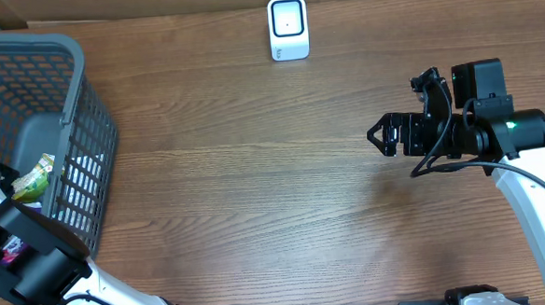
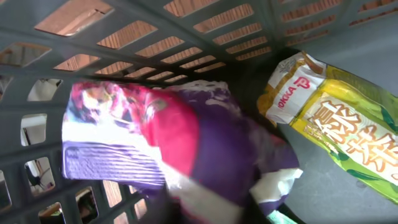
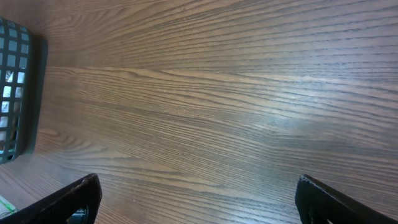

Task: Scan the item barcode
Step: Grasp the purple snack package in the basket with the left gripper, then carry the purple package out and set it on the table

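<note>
**Q:** Where does your item lie?
**A:** On the desk, the grey basket stands at the left edge. Your purple-and-pink packet is inside it, against the slatted wall. Its long axis runs across the wrist view from left down to right, printed face toward the camera. Its writing is too blurred to read.

**Q:** And your tools?
**A:** Your left gripper, down in the basket, is closed tight. Its fingers hold the packet. Your right gripper hangs over the desk's right half, jaws wide, pointing left.

**Q:** Any legible labels?
**A:** The yellow-green packet beside your item shows red "OKKA". The white scanner stands at the far edge.
</note>
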Controlling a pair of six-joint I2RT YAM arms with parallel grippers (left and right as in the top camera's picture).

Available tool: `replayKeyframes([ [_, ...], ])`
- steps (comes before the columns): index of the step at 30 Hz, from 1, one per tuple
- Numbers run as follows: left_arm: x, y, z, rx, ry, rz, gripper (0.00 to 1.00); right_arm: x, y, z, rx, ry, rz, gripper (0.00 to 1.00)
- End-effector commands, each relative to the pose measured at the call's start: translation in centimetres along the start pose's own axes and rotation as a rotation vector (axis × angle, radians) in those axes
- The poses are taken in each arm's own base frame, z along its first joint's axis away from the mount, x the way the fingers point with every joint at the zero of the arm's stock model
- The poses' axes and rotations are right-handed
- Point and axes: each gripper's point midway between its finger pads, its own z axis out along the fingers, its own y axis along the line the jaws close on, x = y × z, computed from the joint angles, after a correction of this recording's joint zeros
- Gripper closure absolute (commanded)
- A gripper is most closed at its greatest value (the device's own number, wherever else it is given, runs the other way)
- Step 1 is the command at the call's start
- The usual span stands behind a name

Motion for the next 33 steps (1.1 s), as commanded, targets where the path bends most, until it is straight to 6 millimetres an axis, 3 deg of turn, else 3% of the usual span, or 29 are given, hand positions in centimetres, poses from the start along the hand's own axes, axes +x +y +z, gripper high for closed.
replayKeyframes([
  [1,0.8,-0.5,0.5,0.024,0.035,0.013,0.96,-0.8,0.3,-0.4,0.012,-0.027,-0.025,0.00],
  [6,0.9,-1.9,-1.7,0.096,0.033,0.031,0.96,-0.8,0.0,-0.4,0.026,-0.029,-0.024,0.00],
  [8,0.6,-3.1,-4.4,0.166,0.010,0.044,0.96,-0.7,0.1,-0.4,0.025,-0.026,-0.018,0.00],
  [11,-0.5,-3.5,-9.1,0.213,-0.072,0.033,0.96,-0.7,0.0,-0.4,0.026,-0.026,-0.019,0.00],
  [16,-2.2,-3.0,-19.4,0.347,-0.289,-0.011,0.96,-1.1,0.1,-0.4,0.024,-0.040,-0.026,0.00],
  [17,-2.4,-2.5,-22.7,0.396,-0.363,-0.024,0.96,-1.1,0.1,-0.4,0.023,-0.043,-0.027,0.00],
  [18,-2.4,-2.3,-23.7,0.412,-0.387,-0.027,0.96,-1.1,0.1,-0.4,0.023,-0.043,-0.028,0.00],
  [21,-1.7,-1.2,-30.0,0.518,-0.525,-0.044,0.96,-1.2,0.1,-0.4,0.023,-0.044,-0.028,0.00],
  [22,-0.9,-0.6,-32.8,0.572,-0.584,-0.045,0.96,-1.2,0.1,-0.4,0.023,-0.044,-0.028,0.00],
  [24,1.0,-0.4,-36.4,0.673,-0.639,-0.014,0.96,-1.2,0.1,-0.4,0.023,-0.044,-0.028,0.00],
  [28,7.5,-2.6,-42.2,0.926,-0.666,0.224,0.96,-1.2,0.1,-0.4,0.023,-0.044,-0.028,0.00],
  [30,11.2,-4.3,-43.4,0.990,-0.632,0.366,0.96,-1.2,0.1,-0.4,0.023,-0.045,-0.028,0.00],
  [33,17.3,-7.1,-42.7,0.991,-0.506,0.579,0.96,-1.2,0.1,-0.4,0.023,-0.044,-0.028,0.00],
])
